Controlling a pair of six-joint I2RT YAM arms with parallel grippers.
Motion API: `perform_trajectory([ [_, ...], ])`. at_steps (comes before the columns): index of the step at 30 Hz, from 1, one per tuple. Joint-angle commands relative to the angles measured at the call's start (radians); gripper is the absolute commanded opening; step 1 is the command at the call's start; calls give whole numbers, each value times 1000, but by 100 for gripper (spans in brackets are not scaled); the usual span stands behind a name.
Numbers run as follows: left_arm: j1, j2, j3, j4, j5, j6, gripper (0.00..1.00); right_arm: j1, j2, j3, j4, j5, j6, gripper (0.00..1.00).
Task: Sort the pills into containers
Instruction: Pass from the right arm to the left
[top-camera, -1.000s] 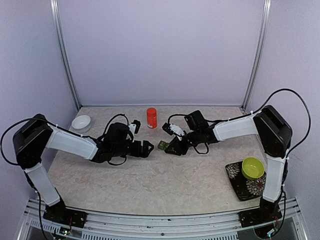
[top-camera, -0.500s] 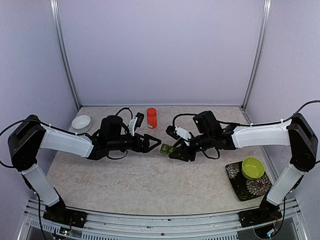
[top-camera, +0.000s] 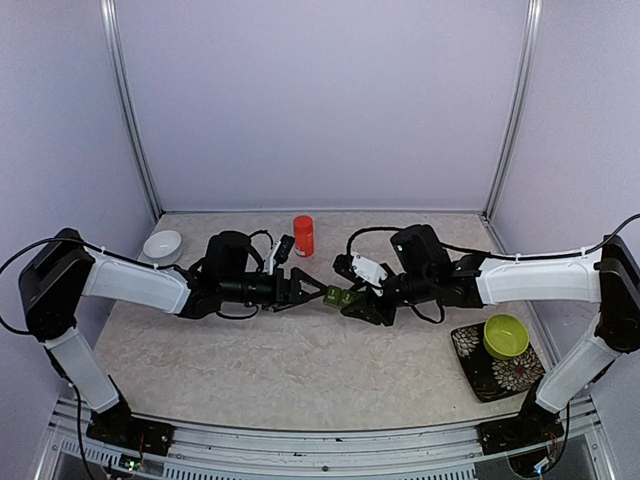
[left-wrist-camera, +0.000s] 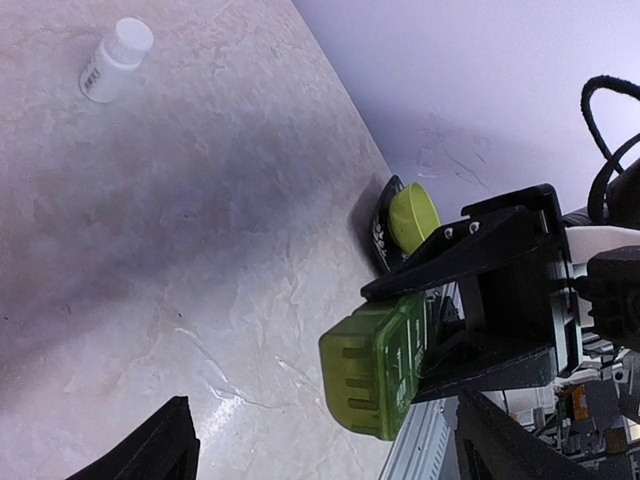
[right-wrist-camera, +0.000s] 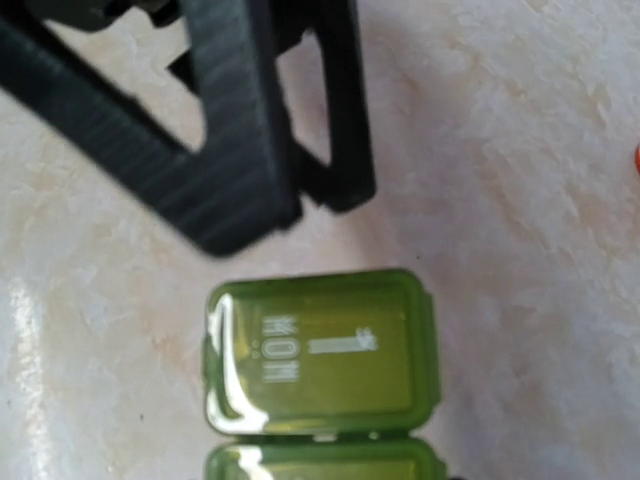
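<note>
Fingers, left: left gripper (top-camera: 316, 293) is spread wide. Its fingers (left-wrist-camera: 160, 452) stand just short of the pill box's free end, touching nothing.
Fingers, right: right gripper (top-camera: 350, 300) is clamped on the pill box, black jaws pressing its other end.
Table (top-camera: 300, 372): pale marbled top with a broad bare stretch toward the near edge. Walls stand close at the back and sides.
Left arm (top-camera: 140, 285), right arm (top-camera: 540, 280): both stretch inward and meet nose to nose at mid-table.
Patterned tray (top-camera: 470, 368): near right corner, close to the front edge.
Lime-green bowl (top-camera: 506, 336): on the tray.
White bowl (top-camera: 162, 244): back left, beside the left arm.
Red-orange bottle (top-camera: 303, 235): upright, just behind the grippers.
Pill box (top-camera: 335, 296): green, mid-table between the grippers, lids shut. It looks lifted off the surface.
White bottle (left-wrist-camera: 115, 60): small, on the table, well apart from both grippers.
</note>
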Motion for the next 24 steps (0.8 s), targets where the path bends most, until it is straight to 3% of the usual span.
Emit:
perform_trajectory([
  [1, -27, 34, 40, 53, 63, -55, 86, 24, -26, -22, 26, 27, -29, 36],
  [10, -53, 97, 76, 110, 116, -105, 68, 42, -31, -34, 35, 31, -41, 36],
  [18, -57, 113, 67, 153, 129, -133, 35, 49, -39, -48, 50, 40, -51, 36],
  [24, -58, 117, 68, 173, 135, -154, 22, 52, -44, -59, 68, 57, -53, 41],
])
